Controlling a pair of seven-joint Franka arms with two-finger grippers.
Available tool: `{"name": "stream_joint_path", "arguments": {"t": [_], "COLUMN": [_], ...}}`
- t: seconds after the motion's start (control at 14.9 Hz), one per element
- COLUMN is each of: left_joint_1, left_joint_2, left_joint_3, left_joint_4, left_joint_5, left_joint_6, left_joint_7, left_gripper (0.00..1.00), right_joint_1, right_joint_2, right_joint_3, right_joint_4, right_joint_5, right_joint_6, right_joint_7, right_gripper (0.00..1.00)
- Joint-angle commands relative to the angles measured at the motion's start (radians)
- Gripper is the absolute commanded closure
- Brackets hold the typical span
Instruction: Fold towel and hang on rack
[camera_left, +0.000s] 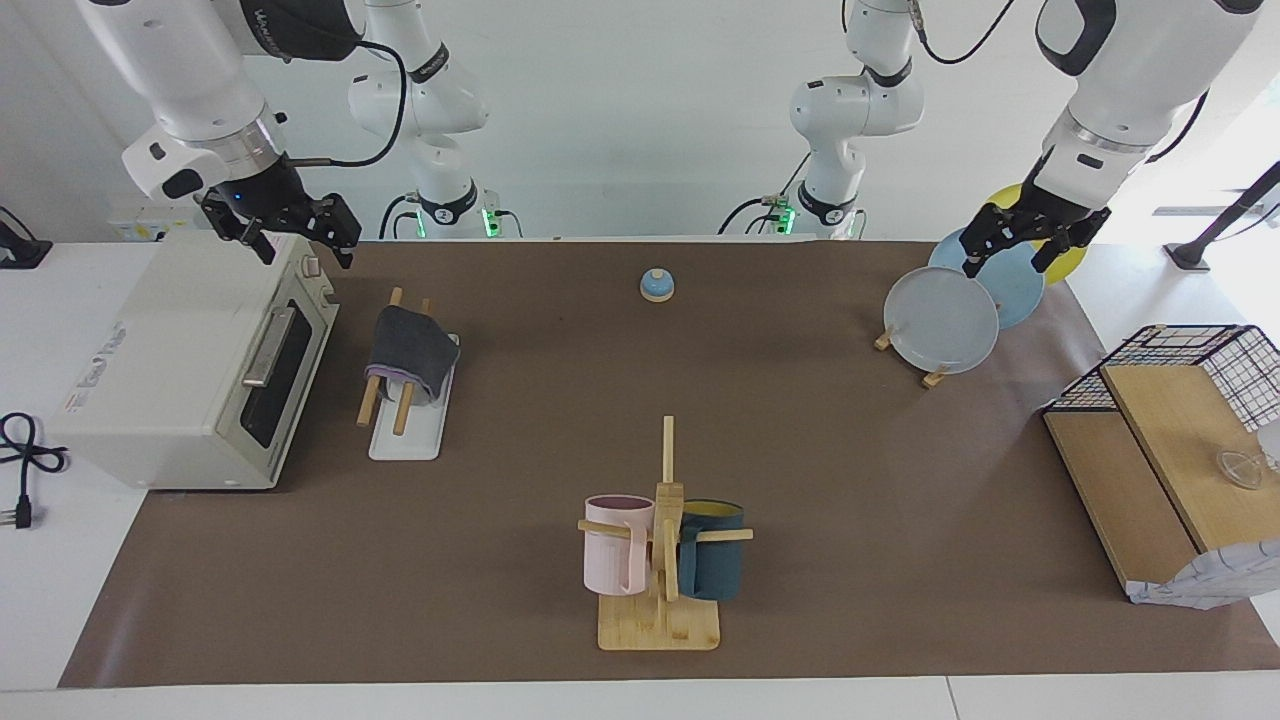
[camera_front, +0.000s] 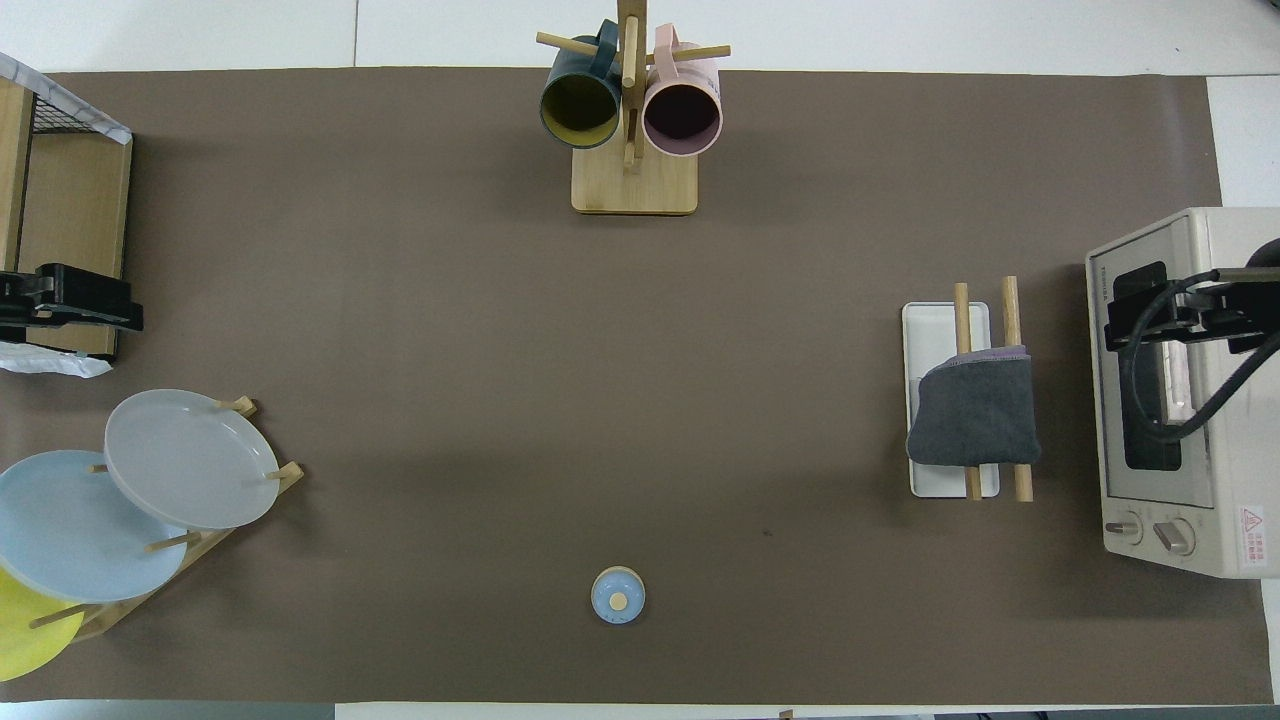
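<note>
At the right arm's end of the surface (camera_left: 500, 620), you see the right gripper (camera_left: 296, 228) raised over the toaster oven (camera_left: 190, 370), fingers spread wide and holding nothing. Beside the oven, the towel (camera_left: 410, 352) hangs folded over both rods of the rack (camera_left: 405, 432), grey face out with a purple edge showing, draped so its weight sits across the rods; the task looks finished. Mid-surface stand the bell (camera_left: 657, 285) and the mug stand (camera_left: 660, 560). At the left arm's end, the left gripper (camera_left: 1020, 238) waits near the plate holder (camera_left: 935, 375), fingers apart, empty.
</note>
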Motion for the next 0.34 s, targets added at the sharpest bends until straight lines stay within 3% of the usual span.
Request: {"name": "stream_joint_path", "arguments": {"t": [0.0, 0.27], "left_joint_1": [-0.001, -0.001], "left_joint_2": [-0.016, -0.016], "left_joint_3": [0.002, 0.002], "left_joint_4": [-0.006, -0.006], "left_joint_5": [-0.003, -0.003], "left_joint_6": [-0.015, -0.018], "left_joint_7": [-0.004, -0.004], "left_gripper": [0.0, 0.0], "right_joint_1": [-0.004, -0.004], "right_joint_2": [-0.011, -0.011], "right_joint_3": [0.004, 0.005], "right_joint_4": [-0.014, -0.013], "right_joint_5": [0.016, 0.016], "right_joint_6": [0.021, 0.01], "right_joint_7": [-0.003, -0.003], "right_gripper": [0.0, 0.0]}}
